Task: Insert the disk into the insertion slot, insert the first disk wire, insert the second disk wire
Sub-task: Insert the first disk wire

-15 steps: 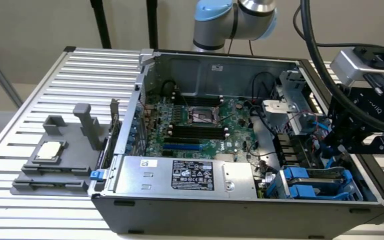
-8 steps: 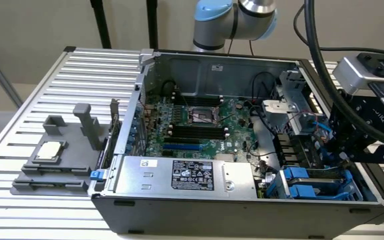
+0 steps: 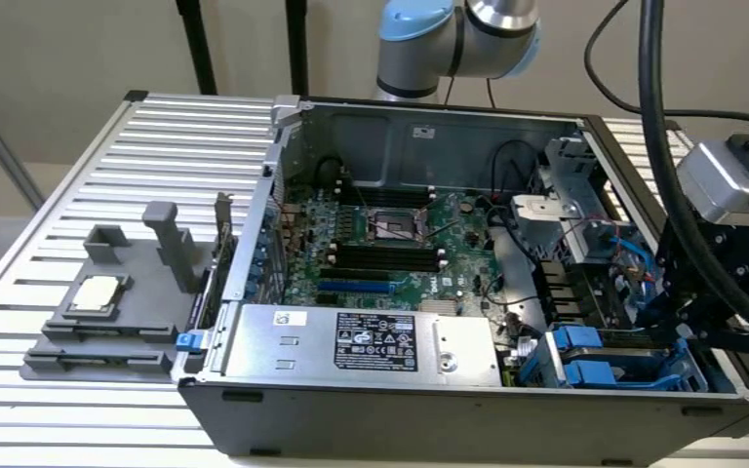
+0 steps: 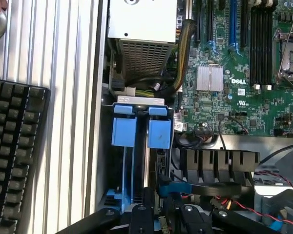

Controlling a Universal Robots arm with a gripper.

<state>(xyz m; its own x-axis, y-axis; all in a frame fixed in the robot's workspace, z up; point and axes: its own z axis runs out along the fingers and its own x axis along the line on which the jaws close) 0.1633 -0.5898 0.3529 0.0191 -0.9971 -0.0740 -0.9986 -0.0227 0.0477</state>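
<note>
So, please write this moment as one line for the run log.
gripper: at insertion slot | nearest: blue wire | computer case: open

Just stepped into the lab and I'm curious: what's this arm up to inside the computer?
The robot arm is working inside an open computer case on a slatted table. Its gripper hangs over the insertion slot in the case's corner beside the power supply. The blue-framed disk looks seated in that slot already. A blue wire lies right at the gripper; whether it is gripped is not clear.
</note>
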